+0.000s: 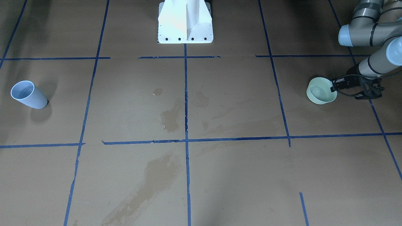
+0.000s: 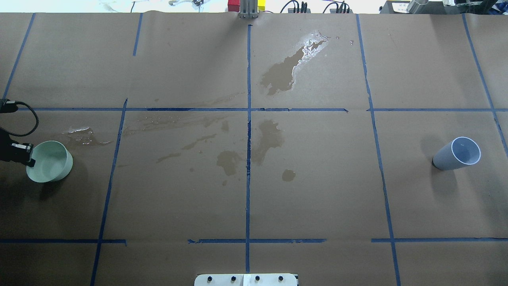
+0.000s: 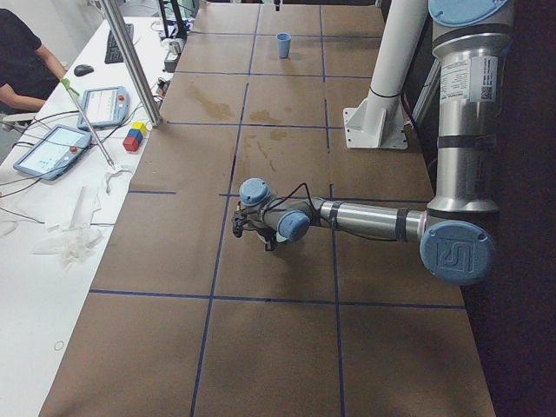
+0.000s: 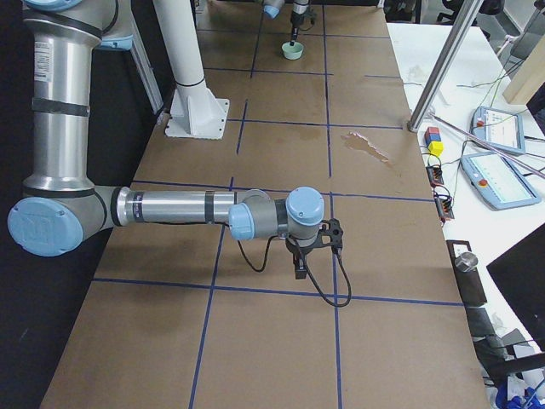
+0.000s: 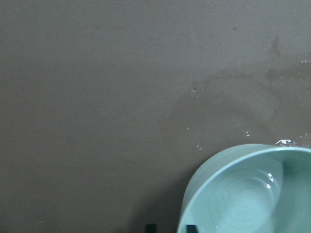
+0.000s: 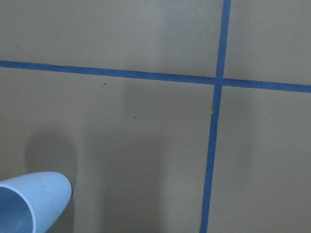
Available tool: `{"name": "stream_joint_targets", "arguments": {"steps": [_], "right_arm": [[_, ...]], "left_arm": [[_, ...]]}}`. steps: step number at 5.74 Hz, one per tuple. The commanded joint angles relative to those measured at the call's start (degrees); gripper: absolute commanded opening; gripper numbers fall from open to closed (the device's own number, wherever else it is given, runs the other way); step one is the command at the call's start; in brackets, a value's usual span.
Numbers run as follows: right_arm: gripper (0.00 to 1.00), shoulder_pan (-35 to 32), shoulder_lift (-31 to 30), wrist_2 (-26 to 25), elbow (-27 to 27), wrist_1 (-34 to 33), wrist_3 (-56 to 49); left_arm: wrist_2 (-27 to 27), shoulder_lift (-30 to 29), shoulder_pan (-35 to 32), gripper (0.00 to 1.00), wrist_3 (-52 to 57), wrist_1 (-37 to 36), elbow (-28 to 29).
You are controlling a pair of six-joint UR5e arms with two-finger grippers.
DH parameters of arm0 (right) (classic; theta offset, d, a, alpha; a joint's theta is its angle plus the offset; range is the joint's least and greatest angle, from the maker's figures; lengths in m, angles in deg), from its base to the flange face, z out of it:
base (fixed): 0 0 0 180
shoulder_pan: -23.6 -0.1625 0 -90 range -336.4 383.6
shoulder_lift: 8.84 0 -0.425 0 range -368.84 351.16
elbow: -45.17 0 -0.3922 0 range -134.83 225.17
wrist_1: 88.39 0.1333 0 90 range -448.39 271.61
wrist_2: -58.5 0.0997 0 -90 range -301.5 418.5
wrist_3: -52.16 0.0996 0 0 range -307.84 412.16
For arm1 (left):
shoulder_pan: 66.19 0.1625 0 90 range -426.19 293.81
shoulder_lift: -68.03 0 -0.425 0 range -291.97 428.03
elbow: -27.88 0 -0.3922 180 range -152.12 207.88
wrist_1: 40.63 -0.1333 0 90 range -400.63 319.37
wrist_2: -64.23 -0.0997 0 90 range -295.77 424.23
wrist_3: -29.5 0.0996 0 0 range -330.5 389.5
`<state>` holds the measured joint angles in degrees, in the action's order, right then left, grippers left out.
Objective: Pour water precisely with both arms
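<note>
**Bowl and cup at opposite ends of a stained tabletop.** At the near edge of the brown-papered tabletop, 1 white pedestal anchors the robot, and its 2 arms reach toward opposite ends.

The left arm stretches low over the paper. The left gripper sits at the rim of 1 pale green bowl, which rests on the tabletop at the robot's far left. The wrist view shows 2 black fingertips a little apart, 1 inside the rim and 1 outside. A dark gap separates the outer one from the bowl's wall, but the fingers are closing on it. The water lies shallow in that bowl, marked only by faint rings and a few bright glints.

The right arm extends above the paper with the right gripper pointing down. Whether its fingers are apart or together cannot be told. Its wrist camera catches 1 pale blue cup, upright at the robot's far right and well apart from the bowl.

Between the 2 vessels, several dark brown stains blotch the middle squares of the blue tape grid. Farther out, 1 glossy wet patch shines near the far edge. Beyond it, 2 handheld control screens lie on a white desk.
</note>
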<state>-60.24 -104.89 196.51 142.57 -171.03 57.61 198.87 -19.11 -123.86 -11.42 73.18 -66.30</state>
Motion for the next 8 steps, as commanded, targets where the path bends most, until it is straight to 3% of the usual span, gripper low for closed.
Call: {"name": "stream_joint_targets", "arguments": {"steps": [1,2,3,4,5,6,8], "right_arm": [[1.0,0.0,0.0,0.0,-0.1,-0.1,0.1],[1.0,0.0,-0.1,0.1,-0.1,-0.1,0.2],[1.0,0.3,0.0,0.1,-0.5,-0.1,0.2],[1.0,0.8,0.0,0.0,-0.5,0.1,0.1],[1.0,1.9,0.0,-0.2,-0.5,0.1,0.0],[1.0,2.5,0.0,-0.4,-0.5,0.2,-0.1],[1.0,2.6,0.0,-0.2,0.0,0.1,-0.1]], "left_arm": [[4.7,-5.5,0.0,0.0,-5.3,-0.4,-4.5],[6.0,-12.1,2.0,0.0,-13.4,-1.0,-6.3],[4.7,-21.1,10.0,0.0,-26.7,-1.0,-5.8],[-2.2,-30.5,17.4,0.0,-37.5,-2.0,-3.0],[-7.2,-39.1,21.1,0.0,-37.6,-10.5,-0.3],[-16.3,-44.9,25.6,0.0,-37.5,-11.9,5.0],[-18.4,-46.5,28.0,0.02,-37.5,-11.9,7.9]]}}
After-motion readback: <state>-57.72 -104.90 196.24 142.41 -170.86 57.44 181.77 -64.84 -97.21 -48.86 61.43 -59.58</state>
